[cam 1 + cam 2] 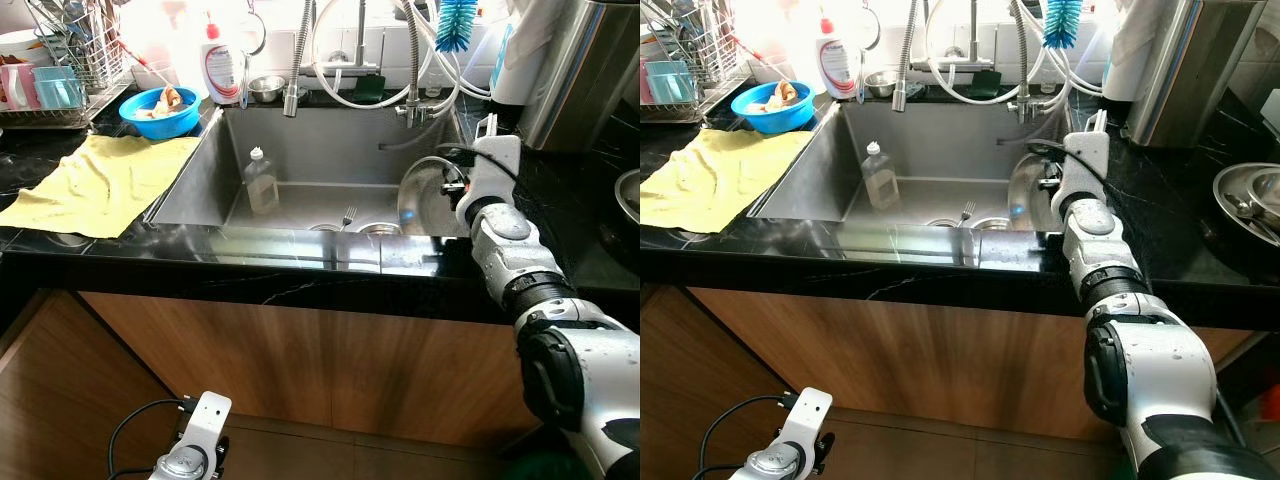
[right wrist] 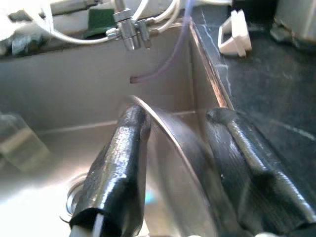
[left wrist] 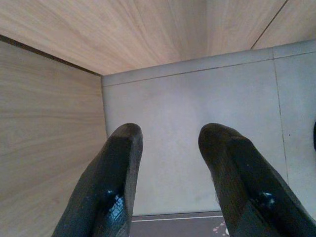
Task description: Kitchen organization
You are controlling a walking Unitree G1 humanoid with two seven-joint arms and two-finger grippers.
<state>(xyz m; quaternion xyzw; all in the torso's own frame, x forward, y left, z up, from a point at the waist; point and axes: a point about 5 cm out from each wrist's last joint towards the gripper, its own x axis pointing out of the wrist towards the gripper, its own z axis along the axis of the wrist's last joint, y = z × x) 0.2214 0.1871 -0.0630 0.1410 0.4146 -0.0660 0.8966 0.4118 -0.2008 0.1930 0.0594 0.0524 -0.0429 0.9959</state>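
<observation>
Sink (image 1: 300,195) holds a steel bowl (image 2: 182,158) standing between right fingers (image 2: 118,163).

1. the right arm (image 1: 520,280) is reaching forward and up from the lower right, its silver segments stacked one above another toward the white wrist (image 1: 490,175).
2. the right pincer (image 2: 173,163) is pointing forward into the sink, its two black fingers (image 2: 116,168) standing apart with a thin curved metal rim running between them.
3. whether those fingers are pressing on the rim is not clear.
4. the left arm (image 1: 190,450) is hanging low, well below the counter.
5. the left pincer (image 3: 170,163) is aiming downward with its fingers (image 3: 106,187) spread and nothing between them.
</observation>
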